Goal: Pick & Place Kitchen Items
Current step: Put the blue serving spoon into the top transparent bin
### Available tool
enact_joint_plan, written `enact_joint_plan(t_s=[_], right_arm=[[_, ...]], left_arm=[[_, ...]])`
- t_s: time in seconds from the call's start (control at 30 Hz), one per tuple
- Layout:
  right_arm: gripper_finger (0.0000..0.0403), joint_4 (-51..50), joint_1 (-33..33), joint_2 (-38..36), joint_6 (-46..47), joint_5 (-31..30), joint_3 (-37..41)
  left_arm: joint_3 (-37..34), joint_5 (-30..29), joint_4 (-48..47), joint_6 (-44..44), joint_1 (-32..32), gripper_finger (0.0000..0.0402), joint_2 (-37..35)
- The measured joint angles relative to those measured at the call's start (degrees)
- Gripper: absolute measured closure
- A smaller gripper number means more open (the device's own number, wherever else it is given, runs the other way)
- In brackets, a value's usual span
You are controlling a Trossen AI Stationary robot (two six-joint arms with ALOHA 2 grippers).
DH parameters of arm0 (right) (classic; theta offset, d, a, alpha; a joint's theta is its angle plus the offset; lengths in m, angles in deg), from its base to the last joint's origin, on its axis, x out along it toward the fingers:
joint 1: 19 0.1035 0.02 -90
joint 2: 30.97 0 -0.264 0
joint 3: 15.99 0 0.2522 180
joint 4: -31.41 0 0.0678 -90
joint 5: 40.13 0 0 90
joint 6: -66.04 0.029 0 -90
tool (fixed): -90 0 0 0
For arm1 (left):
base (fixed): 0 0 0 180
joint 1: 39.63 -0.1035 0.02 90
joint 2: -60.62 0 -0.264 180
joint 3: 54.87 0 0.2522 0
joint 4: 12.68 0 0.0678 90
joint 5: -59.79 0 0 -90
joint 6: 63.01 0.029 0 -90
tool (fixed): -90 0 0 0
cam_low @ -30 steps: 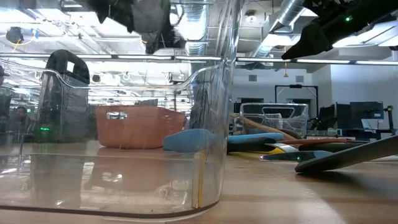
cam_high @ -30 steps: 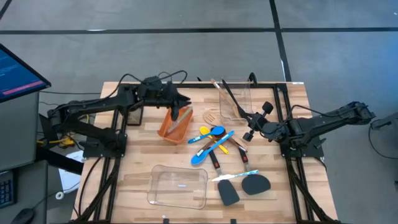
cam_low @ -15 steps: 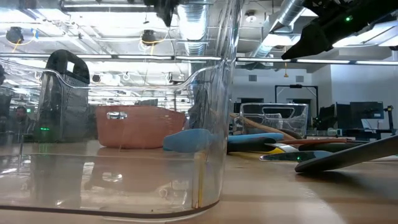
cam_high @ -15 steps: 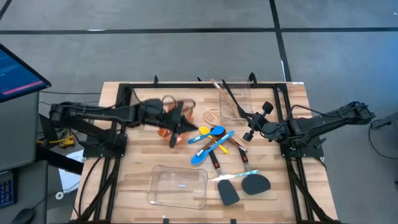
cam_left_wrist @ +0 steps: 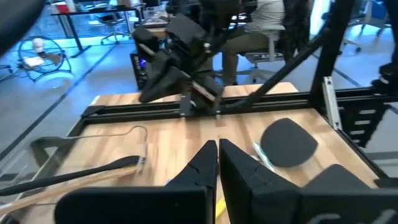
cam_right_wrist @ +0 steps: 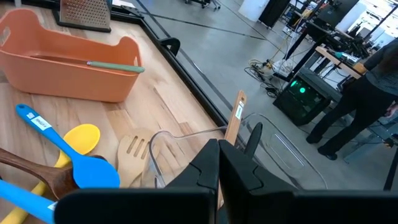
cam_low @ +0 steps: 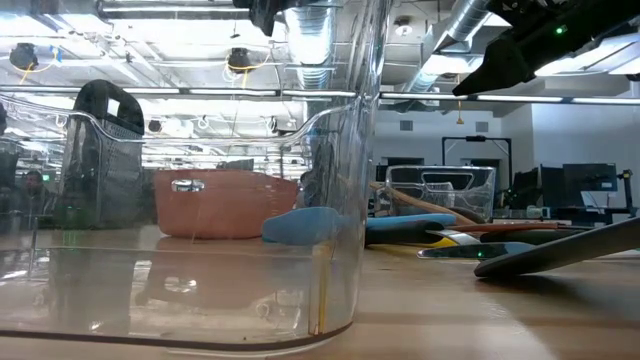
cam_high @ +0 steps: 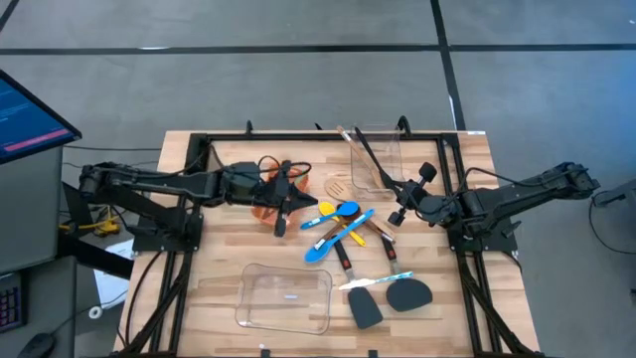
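The kitchen items lie loose at mid-table: blue spoons, a yellow spoon, a slotted wooden turner and two black spatulas. A slim green-handled tool lies in the orange bin. My left gripper hangs shut above the bin's right end, pointing toward the table's right; the left wrist view shows nothing between its fingers. My right gripper is shut and holds nothing, raised right of the utensils.
A clear container stands near the front edge. Another at the far right holds a long dark utensil and a wooden handle. A dark mesh object stands left of the bin. Black frame rails border the table.
My left arm has swung from the table's far side toward its near edge. Its gripper has left the far end of the orange bin and now hangs over the bin's right end. The bin and the utensils have stayed in place.
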Motion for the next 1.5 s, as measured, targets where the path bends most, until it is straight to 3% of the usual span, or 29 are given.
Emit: enact_joint_plan(t_s=[0.27, 0.43, 0.57, 0.83, 1.07, 1.3, 1.5], right_arm=[[0.0402, 0.0, 0.0, 0.0, 0.0, 0.0, 0.0], [0.0402, 0.0, 0.0, 0.0, 0.0, 0.0, 0.0], [0.0402, 0.1, 0.0, 0.0, 0.0, 0.0, 0.0], [0.0402, 0.1, -0.1, 0.0, 0.0, 0.0, 0.0], [0.0402, -0.2, -1.3, 0.0, 0.0, 0.0, 0.0], [0.0402, -0.8, -1.9, 0.0, 0.0, 0.0, 0.0], [0.0402, -0.8, -2.3, 0.0, 0.0, 0.0, 0.0]], left_arm=[[0.0, 0.0, 1.8, 0.2, -0.8, 0.0398, 0.0], [0.0, 0.0, 9.7, 2.0, -0.8, 0.0398, 2.0], [0.0, 0.4, 17.6, 2.6, -0.8, 0.0398, 6.7], [6.4, 6.7, 18.7, 2.3, -6.1, 0.0398, 18.3], [15.8, 17.0, 18.1, -0.6, -11.5, 0.0398, 26.9], [19.8, 17.5, 11.2, -4.5, -14.2, 0.0398, 32.8], [19.7, 17.5, 0.9, -13.2, -13.2, 0.0399, 35.3]])
